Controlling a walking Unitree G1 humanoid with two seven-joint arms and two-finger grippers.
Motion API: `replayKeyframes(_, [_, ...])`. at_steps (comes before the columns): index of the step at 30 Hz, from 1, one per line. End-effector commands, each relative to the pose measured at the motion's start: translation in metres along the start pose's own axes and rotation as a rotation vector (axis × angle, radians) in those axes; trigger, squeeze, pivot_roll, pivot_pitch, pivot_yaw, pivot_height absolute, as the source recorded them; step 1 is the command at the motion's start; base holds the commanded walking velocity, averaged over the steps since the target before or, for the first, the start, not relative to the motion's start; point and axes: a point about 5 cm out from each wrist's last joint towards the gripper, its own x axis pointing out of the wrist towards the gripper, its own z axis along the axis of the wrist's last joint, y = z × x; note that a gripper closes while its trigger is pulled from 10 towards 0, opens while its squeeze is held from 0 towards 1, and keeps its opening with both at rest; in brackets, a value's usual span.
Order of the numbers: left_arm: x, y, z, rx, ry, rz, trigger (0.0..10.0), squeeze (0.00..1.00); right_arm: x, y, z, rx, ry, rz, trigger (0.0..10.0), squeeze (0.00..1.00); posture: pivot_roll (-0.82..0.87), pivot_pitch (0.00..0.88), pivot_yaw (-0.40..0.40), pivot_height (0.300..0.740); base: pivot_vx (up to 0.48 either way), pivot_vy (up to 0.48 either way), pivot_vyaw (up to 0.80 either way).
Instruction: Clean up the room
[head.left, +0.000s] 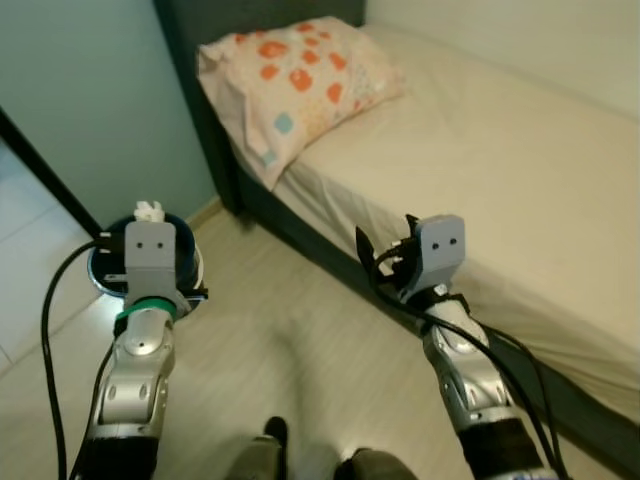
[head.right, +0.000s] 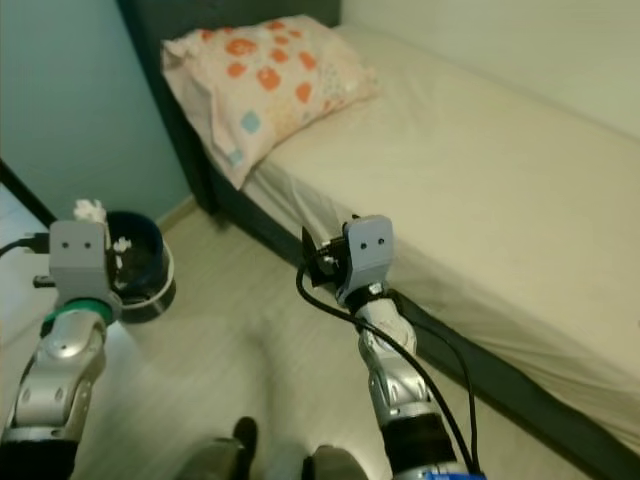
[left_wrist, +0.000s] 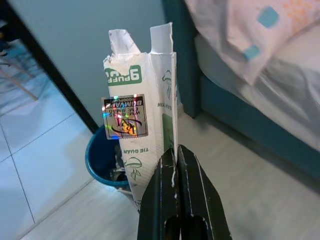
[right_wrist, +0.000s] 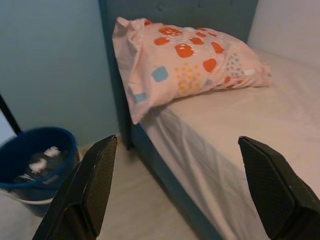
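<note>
One pale wood floor (head.left: 300, 350), left tool (left_wrist: 175, 155) pinching carton (left_wrist: 145, 130), right tool (right_wrist: 175, 190) wide open.

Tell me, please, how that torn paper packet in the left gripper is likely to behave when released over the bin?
The torn packet looks empty and thin, so probably light and floppy. Pinched by the left gripper short of the blue bin, it may flutter rather than drop straight.

Bed (head.left: 520, 170) on the right, pillow (head.left: 295, 80) on its far end, bin (head.right: 140, 262) on floor (head.left: 290, 370) left of bed

bin (head.left: 195, 262) contents perhaps crumpled paper
</note>
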Motion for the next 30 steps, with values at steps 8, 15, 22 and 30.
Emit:
replayKeyframes(8, [0.002, 0.01, 0.0, 0.078, -0.032, 0.035, 10.0, 0.0, 0.001, 0.005, 0.0, 0.03, 0.002, 0.018, 10.0, 0.0, -0.06, 0.083, -0.002, 0.734, 0.0, 0.0, 0.78])
replayKeyframes(15, [0.005, 0.01, 0.008, 0.106, -0.068, 0.038, 10.0, 0.0, 0.0, 0.002, 0.0, 0.035, -0.001, 0.012, 10.0, 0.0, -0.06, 0.078, 0.005, 0.734, 0.0, 0.0, 0.77])
replayKeyframes(22, [0.006, 0.01, 0.01, 0.121, -0.086, 0.038, 10.0, 0.0, 0.001, 0.005, 0.001, 0.06, -0.008, 0.014, 10.0, 0.0, -0.06, 0.075, 0.006, 0.734, 0.204, 0.0, 0.74])
replayKeyframes(30, [0.007, 0.008, 0.011, 0.125, -0.092, 0.033, 10.0, 0.0, 0.002, 0.005, 0.003, 0.052, -0.019, 0.014, 10.0, 0.0, -0.06, 0.074, 0.006, 0.734, 0.48, 0.0, 0.0])
